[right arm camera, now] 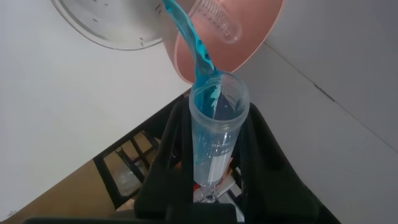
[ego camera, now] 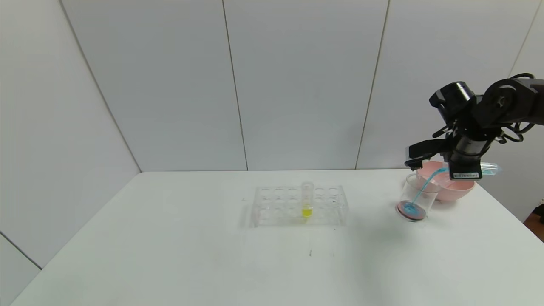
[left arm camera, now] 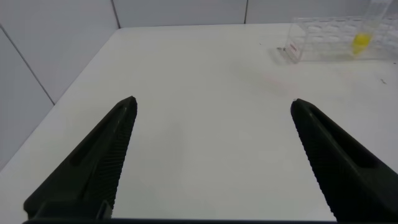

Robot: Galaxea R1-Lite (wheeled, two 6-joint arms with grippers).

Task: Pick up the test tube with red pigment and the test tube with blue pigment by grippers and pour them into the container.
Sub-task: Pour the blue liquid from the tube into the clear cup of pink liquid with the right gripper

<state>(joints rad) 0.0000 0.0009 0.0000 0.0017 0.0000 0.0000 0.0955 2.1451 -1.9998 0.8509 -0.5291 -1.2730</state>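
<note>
The test tube with blue pigment (right arm camera: 214, 134) is held tipped over at the far right of the table (ego camera: 212, 255), its mouth angled down toward the container (ego camera: 418, 197), and a blue stream is seen falling from it into the beaker. A pool of blue over a reddish layer already lies at the beaker's bottom. The right gripper (ego camera: 466, 168) is clamped tight on the tube, its jaws drawn in against the glass.

A spill is judged the main risk: the stream arcs leftward, and the pink bowl (ego camera: 450, 189) stands just behind the beaker, so a small shift of the wrist could send liquid over the rim or into the bowl. A slip of the smooth tube is also possible.

The right arm is raised, its wrist rolled so the tube lies near horizontal. The left gripper (left arm camera: 211, 162) is held well above bare table at the left, spread wide and holding nothing. A yellow tube (ego camera: 307, 199) stands in the rack (ego camera: 299, 206) mid-table.
</note>
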